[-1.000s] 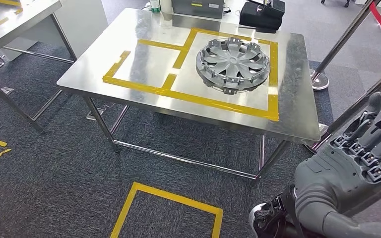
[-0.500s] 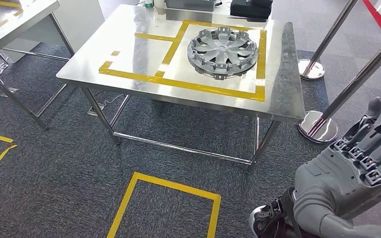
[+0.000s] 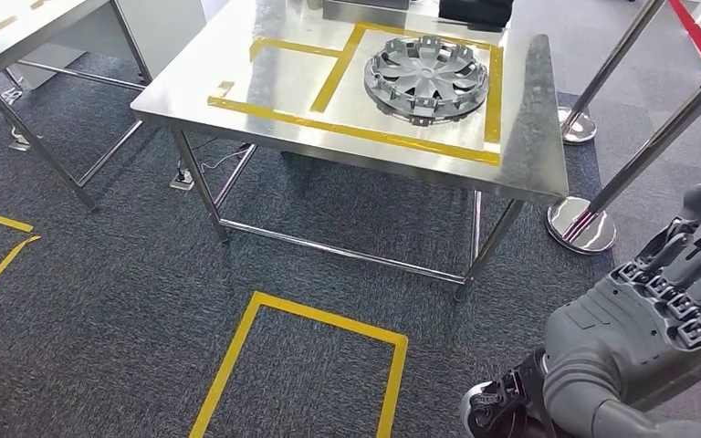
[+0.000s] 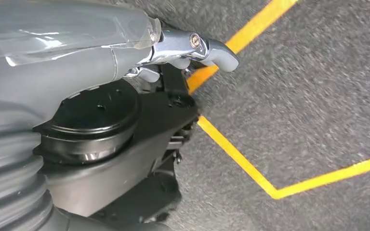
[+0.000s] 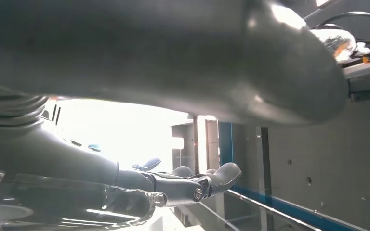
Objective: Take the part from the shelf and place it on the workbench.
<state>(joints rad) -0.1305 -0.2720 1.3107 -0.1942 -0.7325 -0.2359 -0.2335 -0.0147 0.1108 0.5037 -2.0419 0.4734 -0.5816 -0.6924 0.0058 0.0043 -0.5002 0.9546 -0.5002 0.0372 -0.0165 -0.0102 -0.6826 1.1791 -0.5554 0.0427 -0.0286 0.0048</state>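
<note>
I see the grey spoked plastic wheel cover (image 3: 426, 77) lying inside yellow tape on the steel surface (image 3: 265, 105), my right robot hand (image 3: 671, 292) raised, fingers spread, empty.

You see the grey ribbed right hand (image 3: 662, 301) cut off by the head view's right and lower edges, so its fingertips run out of frame. The steel workbench (image 3: 529, 109) loses its far side past the top edge, along with a dark box (image 3: 475, 9) standing there. In the right wrist view a large blurred grey surface (image 5: 173, 53) hides much behind it, and glare washes out the background.
</note>
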